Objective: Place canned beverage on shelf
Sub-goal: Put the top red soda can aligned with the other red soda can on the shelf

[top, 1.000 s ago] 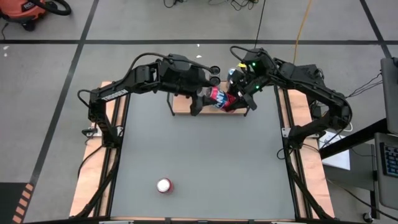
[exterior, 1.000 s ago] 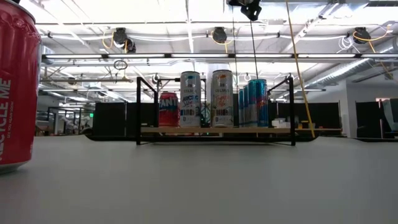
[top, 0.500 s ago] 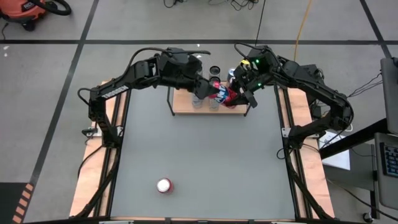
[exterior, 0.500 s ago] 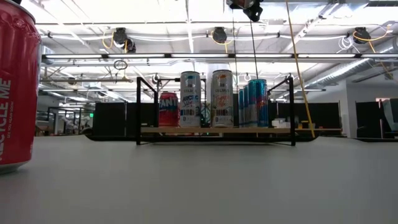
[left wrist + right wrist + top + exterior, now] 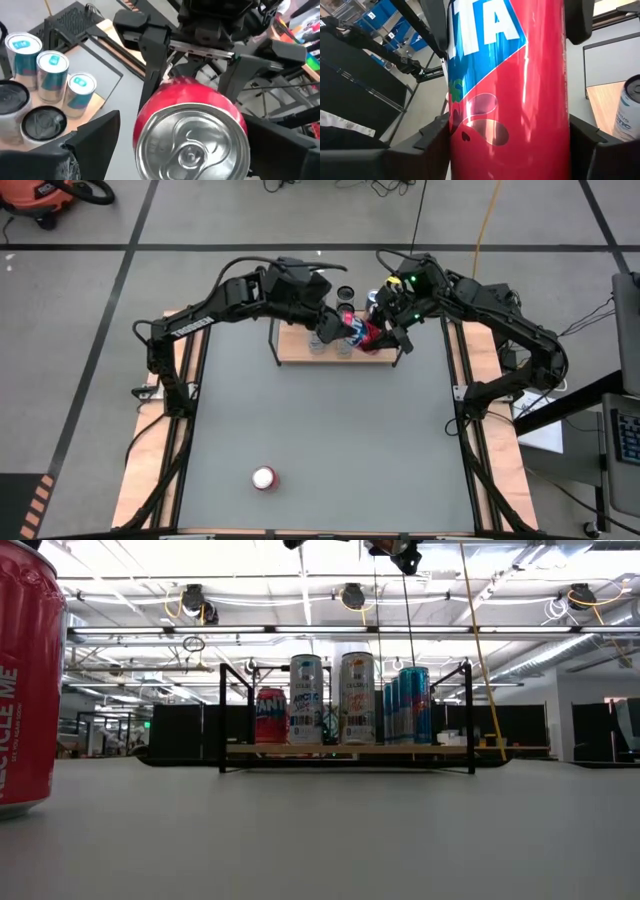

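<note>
Over the far edge of the table, the high view shows both arms meeting above the shelf (image 5: 300, 348). The right gripper (image 5: 385, 330) holds a red can (image 5: 360, 333) tilted above the board's right part; the left gripper (image 5: 330, 328) sits just beside the can's other end. A second red can (image 5: 263, 477) stands alone near the front edge.

At table height, the low view shows the shelf already carrying a short red can (image 5: 271, 716), two tall white cans (image 5: 331, 698) and blue cans (image 5: 405, 705).

From the left wrist, the can's top faces the camera; the left fingers (image 5: 95, 135) stand wide apart, clear of it, while the right gripper clamps the body.

From the right wrist, the can fills the space between the right fingers (image 5: 577, 20), gripped.

Judgement: handover not complete; next, close the left gripper on the can while the right still holds it.
</note>
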Controlling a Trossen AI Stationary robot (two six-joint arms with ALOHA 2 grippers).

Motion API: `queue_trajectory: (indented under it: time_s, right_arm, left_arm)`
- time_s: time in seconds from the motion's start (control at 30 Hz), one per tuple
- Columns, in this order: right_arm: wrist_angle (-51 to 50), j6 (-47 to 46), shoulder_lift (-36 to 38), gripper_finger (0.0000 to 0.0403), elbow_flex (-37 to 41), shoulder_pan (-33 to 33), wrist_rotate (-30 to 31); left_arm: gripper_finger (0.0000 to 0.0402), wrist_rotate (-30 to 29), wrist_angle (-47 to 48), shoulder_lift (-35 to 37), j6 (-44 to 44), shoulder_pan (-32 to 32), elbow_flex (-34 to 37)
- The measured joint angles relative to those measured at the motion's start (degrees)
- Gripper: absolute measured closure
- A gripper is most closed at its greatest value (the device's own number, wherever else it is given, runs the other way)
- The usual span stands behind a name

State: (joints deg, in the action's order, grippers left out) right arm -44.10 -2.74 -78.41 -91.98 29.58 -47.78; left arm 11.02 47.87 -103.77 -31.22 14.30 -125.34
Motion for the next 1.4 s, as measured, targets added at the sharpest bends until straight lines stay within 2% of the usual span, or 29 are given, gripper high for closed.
queue_trajectory:
  time_s: [0.23, 0.67, 0.87, 1.13, 1.27, 1.4]
  right_arm:
    - [0.1, 0.0, 0.0, 0.0154, 0.0, 0.0, 0.0]
    - [0.0, 0.3, 0.0, 0.0154, 0.0, 0.0, 1.0]
    - [0.0, 0.0, 0.0, 0.0151, 0.0, 0.0, 1.2]
    - [-0.3, -2.3, 0.0, 0.0098, -0.1, -0.1, 1.6]
    - [-1.0, -3.9, 0.0, 0.0072, -0.1, 0.0, 3.1]
    - [-1.8, -4.2, 0.0, 0.0066, -0.2, 0.0, 4.6]
  left_arm:
    - [0.0021, 3.2, 0.1, 0.0, -0.9, 0.4, 0.0]
    - [0.0110, 4.8, 0.4, 0.0, -0.8, 0.5, 0.0]
    - [0.0113, 4.8, 0.4, 0.0, -0.1, 0.5, 0.0]
    - [0.0113, 6.0, 0.2, 0.2, 2.1, 1.5, 0.1]
    - [0.0113, 9.5, 2.2, 0.6, 5.5, 3.1, 0.1]
    - [0.0113, 13.1, 5.5, 1.5, 8.9, 5.5, 0.1]
